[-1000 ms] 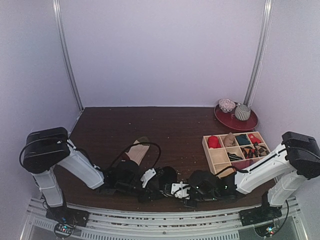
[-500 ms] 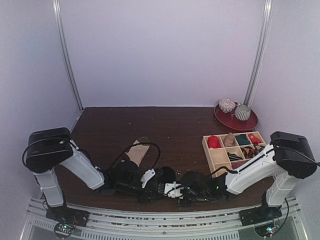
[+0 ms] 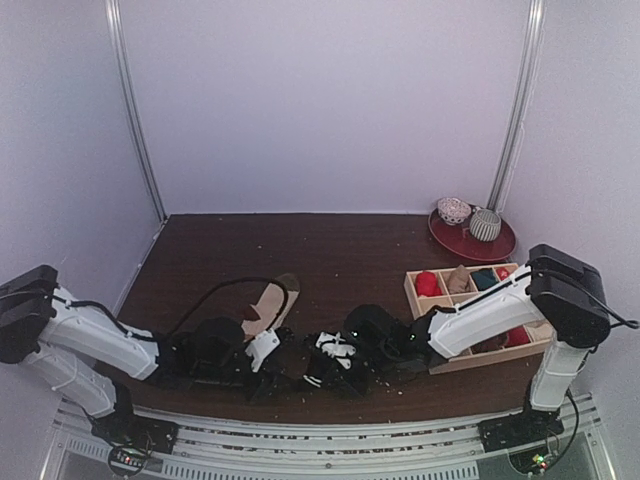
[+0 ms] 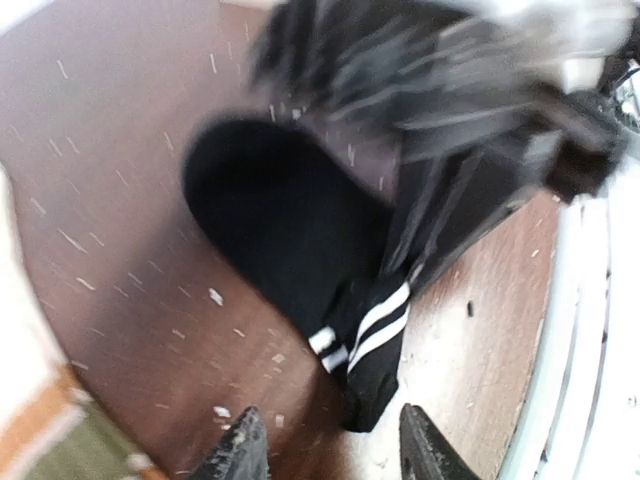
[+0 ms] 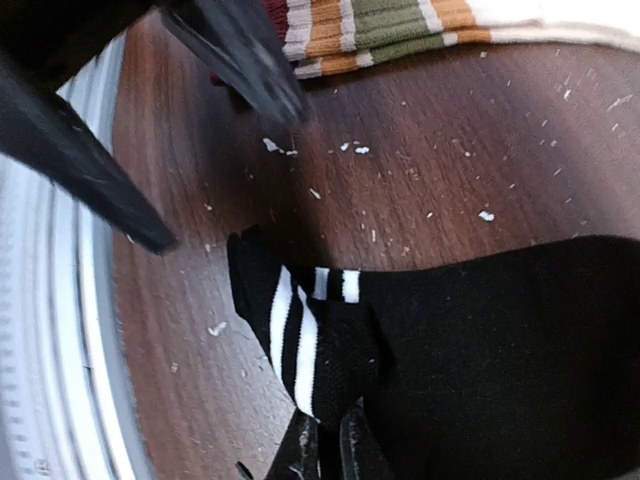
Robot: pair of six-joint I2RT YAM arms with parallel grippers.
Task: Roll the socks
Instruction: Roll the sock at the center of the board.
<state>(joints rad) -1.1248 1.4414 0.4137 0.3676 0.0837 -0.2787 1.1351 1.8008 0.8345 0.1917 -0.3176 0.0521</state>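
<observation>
Right end effector [image 5: 322,450] pinched shut on the black sock [image 5: 480,340], left end effector [image 4: 330,452] parted and empty just beside its cuff, tan sock [image 5: 400,25] near, wooden tray [image 3: 412,290] at right

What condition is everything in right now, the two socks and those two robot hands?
black sock: lying flat, striped cuff end folded over, not rolled.
tan sock: lying flat, unrolled.
left hand: open, empty.
right hand: shut, pinching the black sock near its cuff.
</observation>
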